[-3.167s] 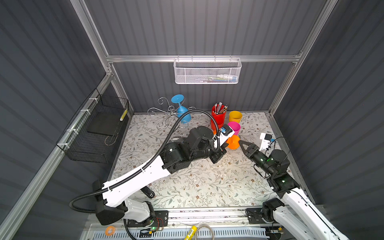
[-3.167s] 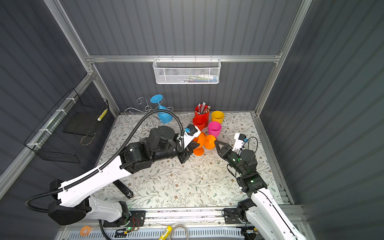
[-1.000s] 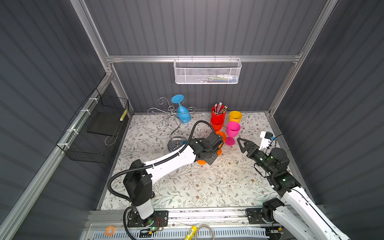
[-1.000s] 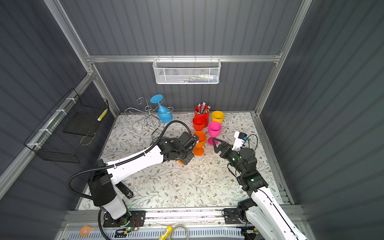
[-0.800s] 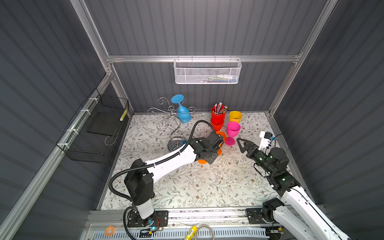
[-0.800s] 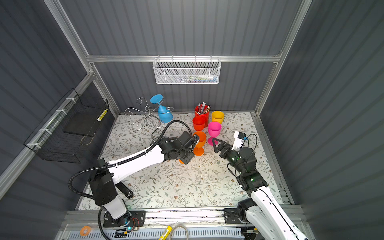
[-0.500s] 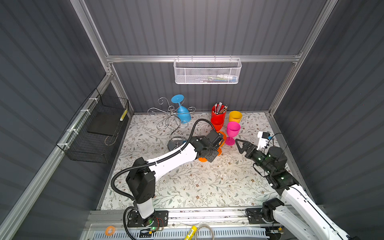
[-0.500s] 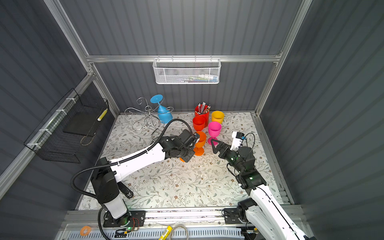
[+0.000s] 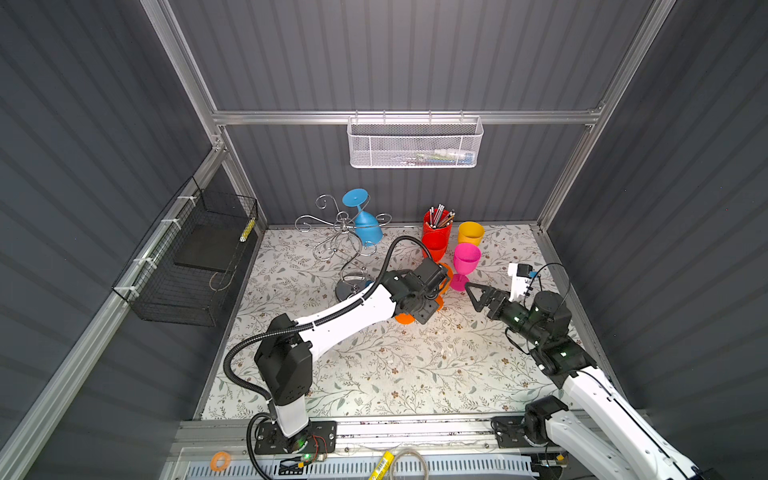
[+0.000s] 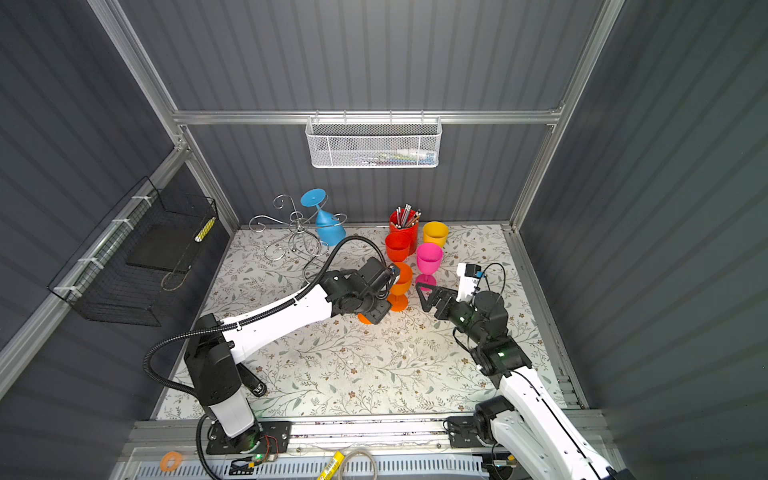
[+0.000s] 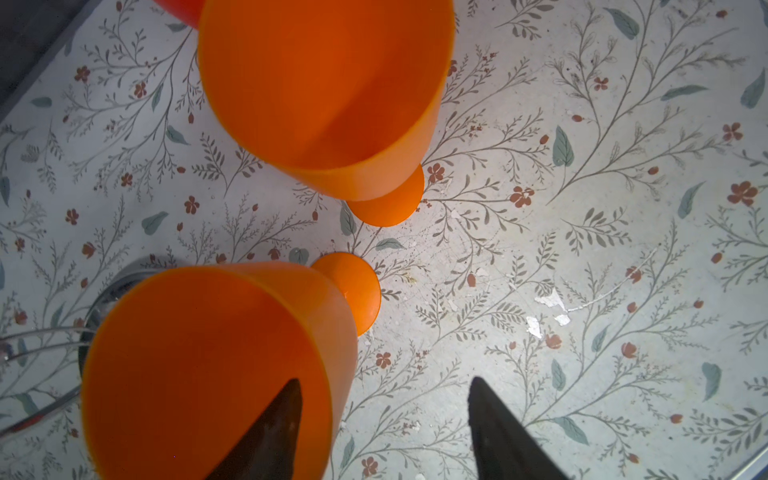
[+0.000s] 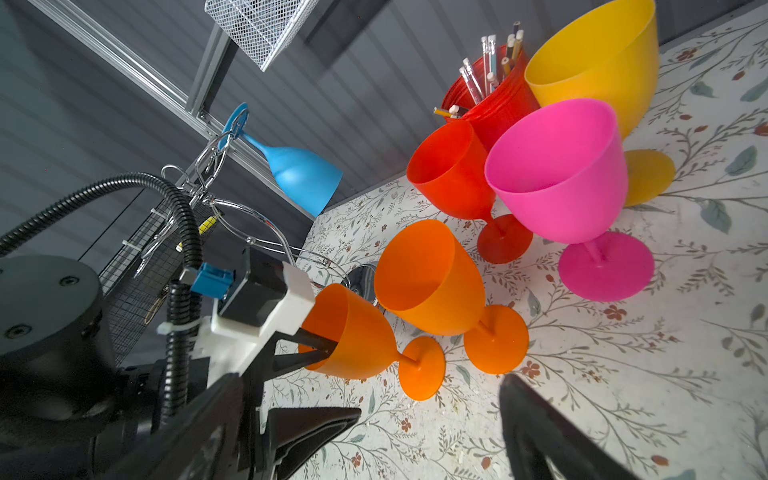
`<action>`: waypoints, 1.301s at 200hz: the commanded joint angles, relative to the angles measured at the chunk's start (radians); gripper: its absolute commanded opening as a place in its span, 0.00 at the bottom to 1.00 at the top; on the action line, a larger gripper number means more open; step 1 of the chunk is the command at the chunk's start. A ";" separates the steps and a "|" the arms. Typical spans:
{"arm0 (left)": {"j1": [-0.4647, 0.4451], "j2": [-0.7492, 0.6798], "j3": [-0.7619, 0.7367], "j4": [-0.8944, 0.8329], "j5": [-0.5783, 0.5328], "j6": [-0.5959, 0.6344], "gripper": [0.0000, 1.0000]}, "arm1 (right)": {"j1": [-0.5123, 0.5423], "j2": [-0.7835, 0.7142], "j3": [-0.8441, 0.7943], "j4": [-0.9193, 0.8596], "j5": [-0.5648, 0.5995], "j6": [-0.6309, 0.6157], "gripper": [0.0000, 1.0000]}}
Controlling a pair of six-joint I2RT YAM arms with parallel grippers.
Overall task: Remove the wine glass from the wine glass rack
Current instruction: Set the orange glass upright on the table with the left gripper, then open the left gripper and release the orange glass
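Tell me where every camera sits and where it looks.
Top views: high in front, looking down at the table; left arm, right arm show.
Left wrist: on the left arm, facing down at two orange glasses; left hand shows.
Right wrist: on the right arm, facing those glasses and rack; right hand, left hand show.
Shared: both wrist views see the orange glasses.

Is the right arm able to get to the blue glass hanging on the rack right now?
Probably not easily. The blue glass hangs on the wine glass rack at the far back, and between it and the open right gripper stand the pink glass, the orange glasses and the left arm.
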 commanded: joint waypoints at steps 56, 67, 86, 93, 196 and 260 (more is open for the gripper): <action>0.007 -0.106 0.012 -0.004 -0.129 0.001 0.97 | -0.003 0.002 0.024 -0.019 -0.016 -0.075 0.99; 0.006 -0.114 0.010 0.001 -0.137 -0.001 1.00 | -0.003 0.005 0.026 -0.018 -0.016 -0.079 0.99; 0.007 -0.122 0.011 0.011 -0.138 0.000 1.00 | -0.003 0.012 0.032 -0.023 -0.015 -0.088 0.99; 0.007 -0.123 0.013 0.013 -0.138 -0.001 1.00 | -0.003 0.014 0.036 -0.029 -0.016 -0.096 0.99; 0.005 -0.143 0.034 0.039 -0.150 -0.024 1.00 | -0.001 -0.003 -0.029 0.001 0.012 -0.129 0.99; -0.025 -0.130 0.093 0.026 -0.160 -0.020 1.00 | -0.001 -0.043 -0.050 -0.001 0.024 -0.142 0.99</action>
